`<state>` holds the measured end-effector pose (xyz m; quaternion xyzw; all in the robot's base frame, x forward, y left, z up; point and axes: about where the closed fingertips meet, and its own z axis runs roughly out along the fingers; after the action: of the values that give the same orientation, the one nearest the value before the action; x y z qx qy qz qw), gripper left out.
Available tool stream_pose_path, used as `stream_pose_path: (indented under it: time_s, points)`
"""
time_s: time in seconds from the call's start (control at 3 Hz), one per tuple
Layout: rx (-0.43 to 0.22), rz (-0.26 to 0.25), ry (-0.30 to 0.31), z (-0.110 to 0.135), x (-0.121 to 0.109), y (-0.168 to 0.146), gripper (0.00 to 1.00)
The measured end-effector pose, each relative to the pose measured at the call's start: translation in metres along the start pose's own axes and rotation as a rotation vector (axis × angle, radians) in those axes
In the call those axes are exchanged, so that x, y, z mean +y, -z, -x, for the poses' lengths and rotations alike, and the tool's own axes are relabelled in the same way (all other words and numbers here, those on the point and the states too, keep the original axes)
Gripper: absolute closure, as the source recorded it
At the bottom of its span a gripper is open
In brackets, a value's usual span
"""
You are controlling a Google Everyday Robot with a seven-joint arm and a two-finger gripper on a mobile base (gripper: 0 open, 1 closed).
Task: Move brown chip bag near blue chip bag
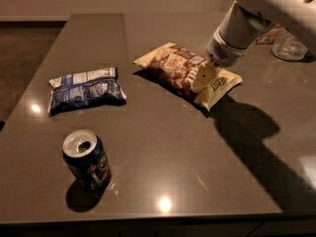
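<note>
The brown chip bag (170, 65) lies on the grey table (163, 147), right of centre, running from upper left to lower right, with cream ends. The blue chip bag (85, 89) lies flat to its left, only a small gap away. My gripper (201, 78) comes down from the white arm at the upper right and sits on the right half of the brown bag, covering part of its brown middle.
A blue soda can (86, 158) stands upright near the front left, below the blue bag. A clear glass (291, 44) stands at the far right. The table's left edge drops to a dark floor. The arm casts a shadow at the right.
</note>
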<state>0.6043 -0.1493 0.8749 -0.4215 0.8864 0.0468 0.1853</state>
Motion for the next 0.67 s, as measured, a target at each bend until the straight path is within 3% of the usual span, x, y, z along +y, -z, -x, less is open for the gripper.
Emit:
stream_pose_path:
  time_s: [0.33, 0.67]
  points:
    - [-0.011, 0.011, -0.012, 0.006, 0.004, 0.000, 0.62]
    - [-0.073, 0.029, -0.016, 0.021, 0.004, 0.017, 0.92]
